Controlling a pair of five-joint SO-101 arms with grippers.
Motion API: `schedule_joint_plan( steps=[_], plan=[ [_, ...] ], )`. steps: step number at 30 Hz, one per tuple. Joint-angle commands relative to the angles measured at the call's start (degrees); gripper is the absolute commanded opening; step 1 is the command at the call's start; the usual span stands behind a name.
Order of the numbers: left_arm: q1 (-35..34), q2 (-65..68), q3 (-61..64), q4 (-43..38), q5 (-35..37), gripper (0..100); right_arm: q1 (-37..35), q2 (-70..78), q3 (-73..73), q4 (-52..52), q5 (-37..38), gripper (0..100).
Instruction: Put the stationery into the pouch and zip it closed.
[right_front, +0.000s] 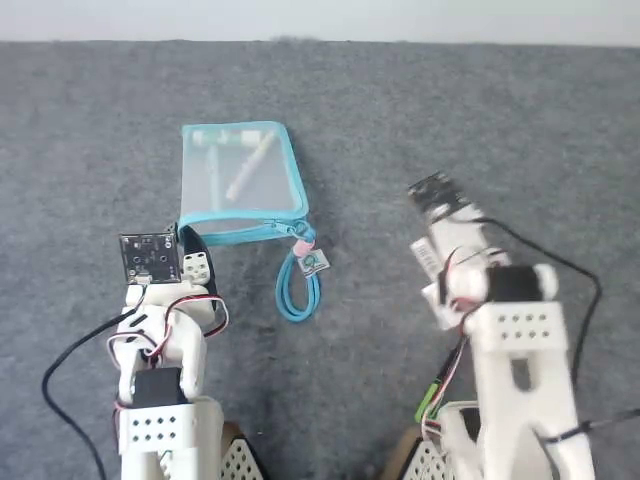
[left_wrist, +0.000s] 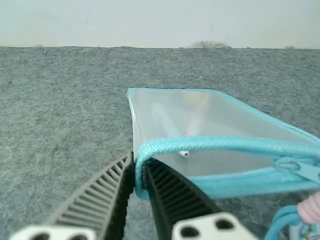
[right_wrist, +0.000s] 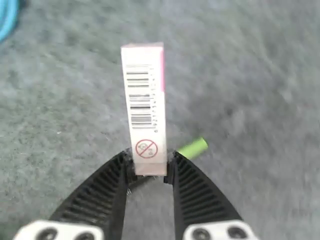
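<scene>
Blue-edged pouch (right_front: 243, 175) pinched by left gripper (left_wrist: 139, 170), right gripper (right_wrist: 150, 162) clamps box (right_wrist: 143, 95); narrow opening means the box could snag.

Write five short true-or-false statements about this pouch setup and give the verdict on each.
1. The left gripper is shut on the pouch at its edge. True.
2. The right gripper holds nothing. False: it is shut on a white barcoded box.
3. Pen-like items lie inside the pouch. True.
4. The pouch rests on bare wood. False: it lies on a grey carpet-like surface.
5. The pouch's strap loop is red. False: it is teal, like the trim.
</scene>
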Motion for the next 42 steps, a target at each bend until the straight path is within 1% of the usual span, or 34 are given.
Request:
schedule_joint_plan(
  steps=[1, 3, 7, 10, 15, 18, 20, 25, 33, 38, 42],
  plan=[
    [0.35, -0.7, -3.3, -1.93, 0.53, 1, 9.54, 6.81, -11.16, 3.74, -1.05, 1.5],
    [0.35, -0.79, -3.3, -1.93, 0.53, 1, 12.79, 11.56, -14.24, 4.09, -0.97, 1.5],
    [0.35, -0.88, -3.38, -1.93, 0.53, 1, 13.14, 20.7, -15.74, 2.68, -1.41, 1.5],
    [0.35, -0.88, -3.38, -1.93, 0.53, 1, 9.1, 25.8, -15.82, -1.1, -1.49, 0.6],
    [0.35, -0.88, -3.38, -1.93, 0.53, 1, -1.89, 32.84, -17.85, -6.29, -4.22, 0.7],
    [0.35, -0.88, -3.38, -1.93, 0.53, 1, -7.6, 36.7, -20.04, -7.16, -5.71, 0.7],
    [0.35, -0.88, -3.38, -1.93, 0.53, 1, -9.45, 39.52, -20.4, -7.69, -7.47, 0.7],
    [0.35, -0.88, -3.38, -1.93, 0.53, 1, -9.54, 47.6, -20.22, -11.82, -8.35, 0.9],
    [0.35, -0.88, -3.3, -1.67, 0.53, 1, -9.98, 52.88, -20.4, -11.74, -8.35, 1.4],
    [0.44, -0.88, -3.47, -0.97, 0.53, 1, -9.54, 52.53, -20.04, -11.56, -8.44, 12.1],
    [0.44, -0.88, -3.56, -0.97, 0.53, 1, -9.54, 51.03, -19.52, -11.56, -8.44, 12.6]
  ],
)
